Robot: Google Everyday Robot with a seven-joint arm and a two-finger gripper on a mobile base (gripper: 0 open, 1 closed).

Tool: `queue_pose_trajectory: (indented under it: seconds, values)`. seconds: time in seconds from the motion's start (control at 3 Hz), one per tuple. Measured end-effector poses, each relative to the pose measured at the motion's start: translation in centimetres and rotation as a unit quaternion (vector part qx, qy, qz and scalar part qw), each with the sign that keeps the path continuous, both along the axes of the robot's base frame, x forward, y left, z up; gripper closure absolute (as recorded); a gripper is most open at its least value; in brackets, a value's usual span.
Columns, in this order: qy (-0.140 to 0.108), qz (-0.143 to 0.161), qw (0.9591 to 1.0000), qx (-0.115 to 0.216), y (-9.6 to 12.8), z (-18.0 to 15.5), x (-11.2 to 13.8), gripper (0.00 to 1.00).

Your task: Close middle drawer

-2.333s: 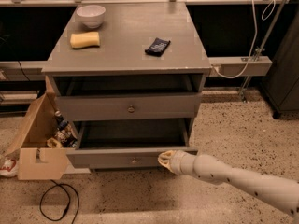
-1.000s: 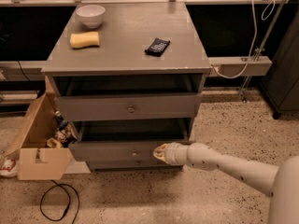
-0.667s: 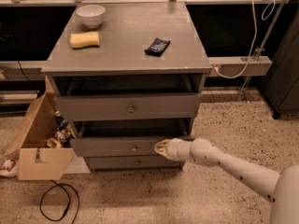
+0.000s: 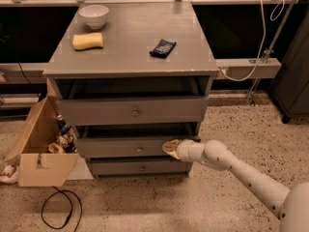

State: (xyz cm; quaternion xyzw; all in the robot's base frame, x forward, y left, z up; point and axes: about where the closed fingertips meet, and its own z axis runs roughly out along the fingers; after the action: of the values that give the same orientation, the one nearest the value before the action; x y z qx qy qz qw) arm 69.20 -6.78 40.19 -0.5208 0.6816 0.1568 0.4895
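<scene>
Gripper (image 4: 170, 148) against right end of middle drawer (image 4: 120, 148) front, jaws seemingly pressed together into one wedge. Drawer only partly in, still clearly open. Risk of racking and jamming from off-centre push; also of slipping past right edge.

Grey cabinet top (image 4: 130, 30): white bowl (image 4: 93, 16), yellow sponge (image 4: 88, 41), dark packet (image 4: 162, 48) (hand (image 4: 170, 148) at middle drawer (image 4: 120, 148)).

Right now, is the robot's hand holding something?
Nothing seems held: the gripper just presses against the middle drawer front, right of its knob.
</scene>
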Motion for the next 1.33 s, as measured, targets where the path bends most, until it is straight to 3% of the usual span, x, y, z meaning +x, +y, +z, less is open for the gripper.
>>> queue_pose_trajectory:
  seconds: [1.33]
  values:
    - [-0.004, -0.027, 0.9967, 0.076, -2.4, 0.1, -0.3, 1.00]
